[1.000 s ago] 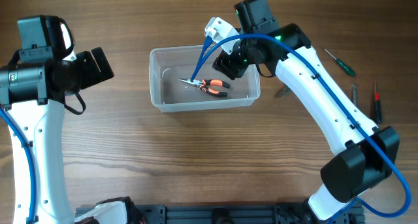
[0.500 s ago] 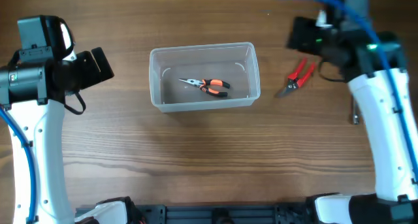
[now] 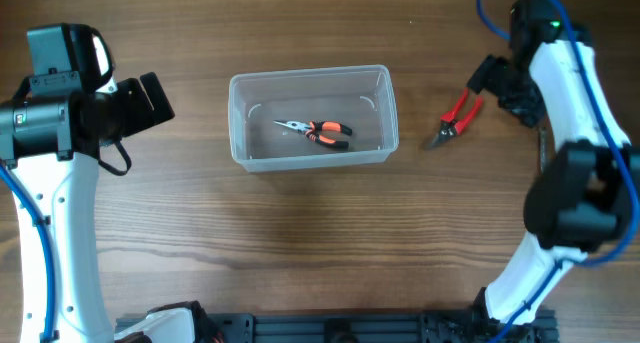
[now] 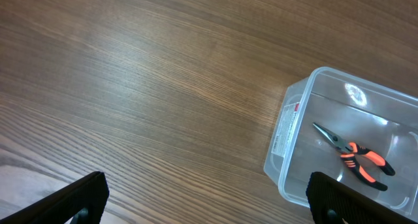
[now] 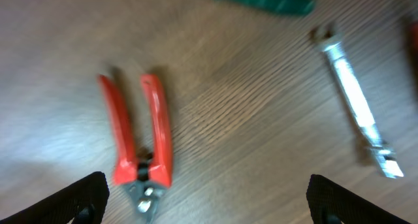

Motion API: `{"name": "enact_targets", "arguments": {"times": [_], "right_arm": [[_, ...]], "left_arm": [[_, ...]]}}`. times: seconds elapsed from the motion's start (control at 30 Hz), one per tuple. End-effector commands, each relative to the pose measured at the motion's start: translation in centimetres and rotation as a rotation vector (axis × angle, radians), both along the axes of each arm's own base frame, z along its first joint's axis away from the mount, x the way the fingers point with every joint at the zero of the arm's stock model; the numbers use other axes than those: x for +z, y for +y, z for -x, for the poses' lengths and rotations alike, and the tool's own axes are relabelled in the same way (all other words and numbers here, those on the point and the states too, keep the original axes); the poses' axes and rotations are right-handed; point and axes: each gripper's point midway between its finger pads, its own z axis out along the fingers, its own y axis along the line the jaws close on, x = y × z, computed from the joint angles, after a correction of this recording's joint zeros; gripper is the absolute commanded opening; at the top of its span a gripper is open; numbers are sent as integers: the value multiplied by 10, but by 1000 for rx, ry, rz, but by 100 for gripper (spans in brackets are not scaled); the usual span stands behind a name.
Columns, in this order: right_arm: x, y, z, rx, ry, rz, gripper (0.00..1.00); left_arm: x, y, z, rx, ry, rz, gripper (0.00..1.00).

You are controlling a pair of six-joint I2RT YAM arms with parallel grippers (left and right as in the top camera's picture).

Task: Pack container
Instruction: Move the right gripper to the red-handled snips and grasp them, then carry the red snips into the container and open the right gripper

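The clear plastic container (image 3: 240,118) stands at the table's middle, with orange-handled needle-nose pliers (image 3: 322,132) lying inside; both also show in the left wrist view, the container (image 4: 287,129) and the pliers (image 4: 356,157). Red-handled cutters (image 3: 453,117) lie on the wood right of the container and show blurred in the right wrist view (image 5: 136,140). My right gripper (image 3: 500,86) hovers just right of the cutters, open and empty. My left gripper (image 3: 150,98) hangs open and empty left of the container.
A silver wrench (image 5: 356,97) and a green-handled screwdriver (image 5: 261,0) lie on the wood beyond the cutters in the right wrist view. The wrench tip (image 3: 541,155) shows beside the right arm in the overhead view.
My right arm has swung from over the container out to the right and now sits beside the red cutters. The pliers stay in the container. The left arm has not moved.
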Motion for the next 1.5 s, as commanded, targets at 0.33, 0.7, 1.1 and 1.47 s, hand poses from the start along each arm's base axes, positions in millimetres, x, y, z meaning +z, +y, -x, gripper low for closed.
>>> {"name": "enact_targets", "arguments": {"times": [0.33, 0.7, 1.1, 1.47], "right_arm": [[-83, 25, 9, -21, 107, -152, 92], [-105, 29, 27, -15, 143, -162, 38], [-103, 33, 27, 46, 146, -184, 4], [149, 117, -56, 882, -404, 88, 4]], "left_arm": [[-2, -1, -1, 10, 3, 21, 100], [-2, -1, -1, 10, 4, 21, 100], [-3, -1, 0, 9, 6, 21, 100], [-3, -1, 0, 9, 6, 21, 100]]}}
